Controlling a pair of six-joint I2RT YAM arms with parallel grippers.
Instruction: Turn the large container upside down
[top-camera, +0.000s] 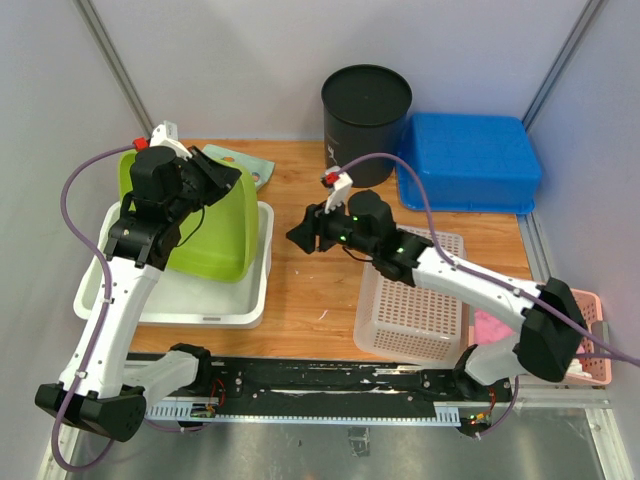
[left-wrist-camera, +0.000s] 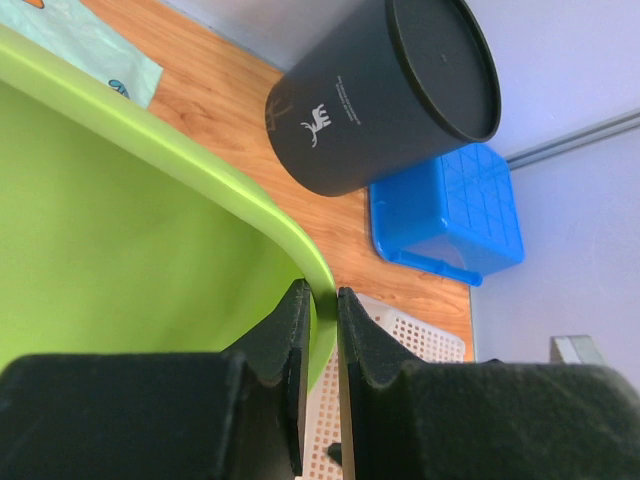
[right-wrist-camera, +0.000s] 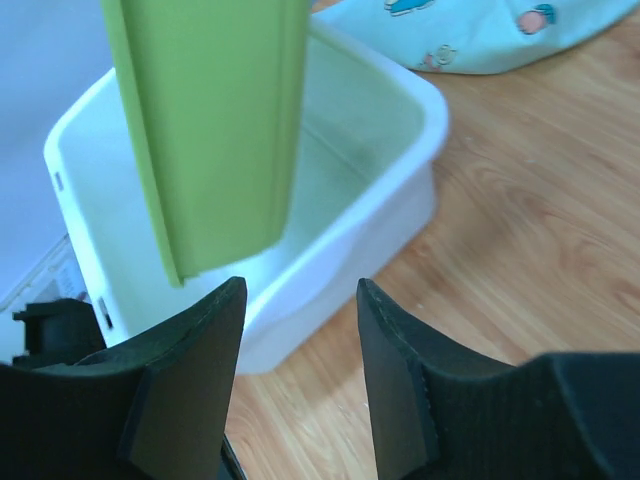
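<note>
1. Table (top-camera: 300, 290): wood top, carries everything. Both arms are mounted at its near edge.
2. White tub (top-camera: 240, 318): on the left side of the table, flat, mouth up. The task item stands in it.
3. Green tub (top-camera: 215, 235): I take this as the large container. It's tipped steeply up on edge, its low side down in the white tub and its high rim by the left wrist. Progress, my read: approx halfway. It's raised and tilted but not mouth-down yet. Left to do: roll the green tub over, set it down inverted, let go.
4. Blue bin (top-camera: 465, 160), lattice basket (top-camera: 410, 300) and black canister (top-camera: 365, 105): far right and right of centre, well apart from the green tub and not in play.
5. Left gripper (left-wrist-camera: 322, 300): pinched onto the green tub's top rim, jaws nearly together w/ the thin lip between them. Only the left wrist view shows this pinch. In the top view the wrist body covers it.
6. Right gripper (right-wrist-camera: 300, 290): jaws apart, nothing between them. It hovers over mid-table, aimed at the green tub, near it but not touching. Its own view shows the green tub edge-on w/ the lower corner hanging inside the white tub, which the top view doesn't give. Can't tell whether that corner touches the floor of the white tub.
</note>
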